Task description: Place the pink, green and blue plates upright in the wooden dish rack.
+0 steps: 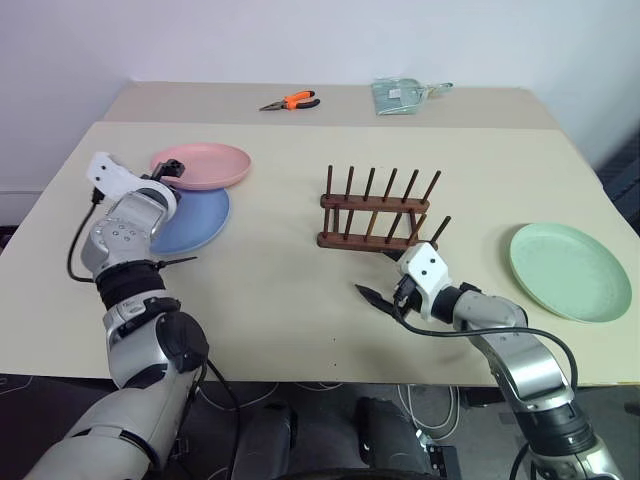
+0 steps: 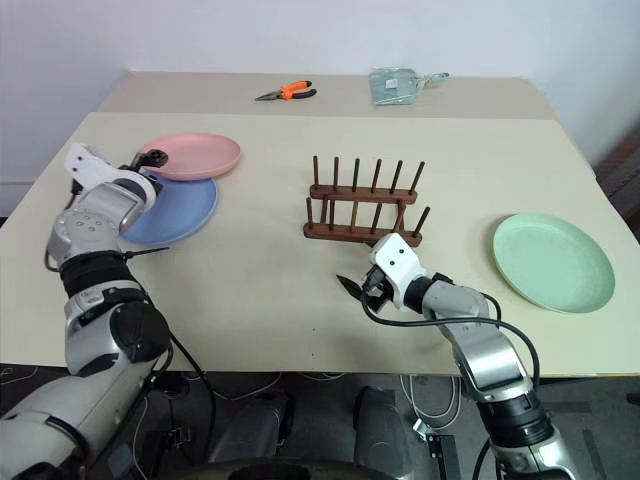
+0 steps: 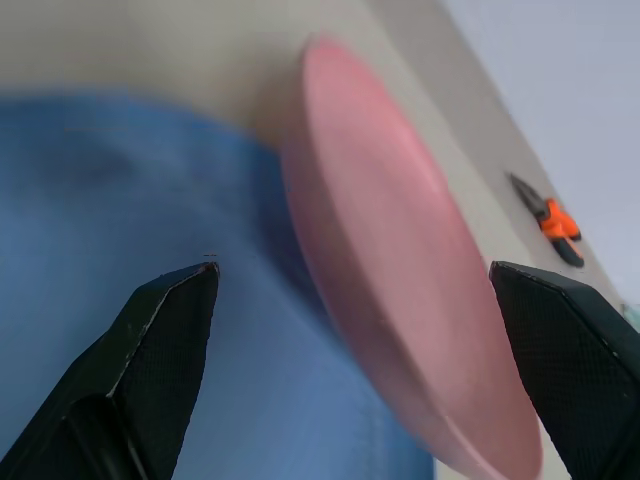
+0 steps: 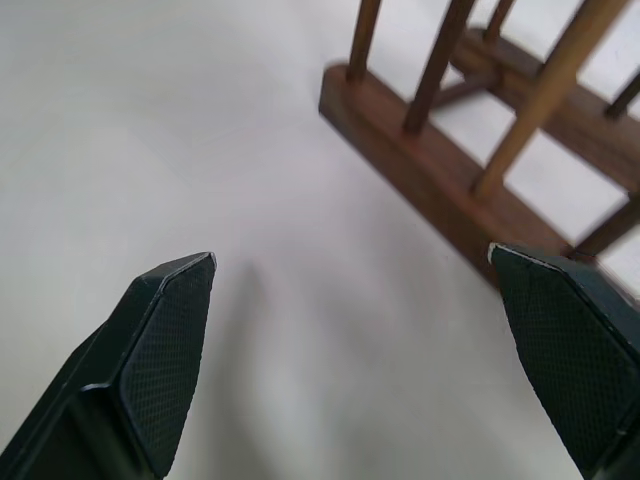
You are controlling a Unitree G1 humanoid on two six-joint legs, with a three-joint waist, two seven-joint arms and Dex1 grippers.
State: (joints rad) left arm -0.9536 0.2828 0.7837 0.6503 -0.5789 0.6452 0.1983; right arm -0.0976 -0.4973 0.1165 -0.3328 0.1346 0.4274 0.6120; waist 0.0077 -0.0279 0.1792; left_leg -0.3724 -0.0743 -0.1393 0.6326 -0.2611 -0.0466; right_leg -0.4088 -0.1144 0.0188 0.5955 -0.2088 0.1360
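The pink plate (image 1: 203,165) lies flat at the table's far left, its near edge overlapping the blue plate (image 1: 195,220). My left gripper (image 1: 166,177) is open, its fingers straddling the pink plate's near rim (image 3: 400,300) above the blue plate (image 3: 110,190), starting to close on it. The wooden dish rack (image 1: 375,210) stands empty mid-table. My right gripper (image 1: 388,295) hangs open and empty just in front of the rack's near base (image 4: 440,170). The green plate (image 1: 570,270) lies flat at the right.
Orange-handled pliers (image 1: 291,101) and a clear plastic item (image 1: 405,95) rest on the table behind. The tan table's front edge (image 1: 330,378) runs below my right arm. Bare tabletop lies between the plates and the rack.
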